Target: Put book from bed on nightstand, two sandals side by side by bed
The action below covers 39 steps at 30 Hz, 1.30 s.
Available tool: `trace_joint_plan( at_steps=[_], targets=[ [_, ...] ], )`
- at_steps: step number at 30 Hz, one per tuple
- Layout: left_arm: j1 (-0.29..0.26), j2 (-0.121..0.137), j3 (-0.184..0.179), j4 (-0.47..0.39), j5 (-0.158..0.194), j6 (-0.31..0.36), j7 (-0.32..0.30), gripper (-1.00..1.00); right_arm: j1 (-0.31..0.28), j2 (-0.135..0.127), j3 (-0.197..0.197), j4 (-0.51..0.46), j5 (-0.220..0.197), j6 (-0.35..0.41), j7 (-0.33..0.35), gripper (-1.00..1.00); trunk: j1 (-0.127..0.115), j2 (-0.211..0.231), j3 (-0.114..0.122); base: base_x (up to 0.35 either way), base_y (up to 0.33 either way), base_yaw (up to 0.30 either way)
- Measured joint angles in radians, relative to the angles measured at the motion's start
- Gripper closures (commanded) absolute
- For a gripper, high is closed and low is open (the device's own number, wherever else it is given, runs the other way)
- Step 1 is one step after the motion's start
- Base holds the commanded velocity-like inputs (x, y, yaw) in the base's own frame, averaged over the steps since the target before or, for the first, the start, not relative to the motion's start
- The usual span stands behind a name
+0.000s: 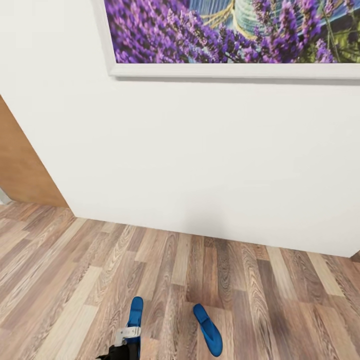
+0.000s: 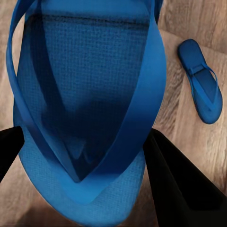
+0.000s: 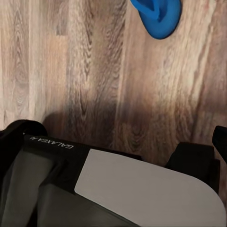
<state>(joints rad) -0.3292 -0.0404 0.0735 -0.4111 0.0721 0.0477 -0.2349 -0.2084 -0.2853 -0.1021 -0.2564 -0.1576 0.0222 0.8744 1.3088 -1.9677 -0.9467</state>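
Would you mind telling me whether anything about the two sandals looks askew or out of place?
Yes. The two sandals are not a neat pair: the left sandal, held up in the left claw, and the right sandal, on the wood floor, are apart at different angles, nearer at the heels. No damage shows.

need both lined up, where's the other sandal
On the wood floor at the head view's bottom centre, the loose sandal lies right of the sandal at the left gripper.
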Motion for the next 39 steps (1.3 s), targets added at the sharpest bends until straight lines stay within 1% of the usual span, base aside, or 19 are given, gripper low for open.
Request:
trace_joint_plan(
  at_steps=[39],
  targets=[
    [0.000, 0.000, 0.001, -0.001, 0.000, 0.000, 0.000, 1.00, 0.000, -0.001, 0.000, 0.000, 0.000, 0.000, 0.003, -1.00, 0.000, 0.000, -0.032, 0.000, 0.000, 0.257]
  ],
)
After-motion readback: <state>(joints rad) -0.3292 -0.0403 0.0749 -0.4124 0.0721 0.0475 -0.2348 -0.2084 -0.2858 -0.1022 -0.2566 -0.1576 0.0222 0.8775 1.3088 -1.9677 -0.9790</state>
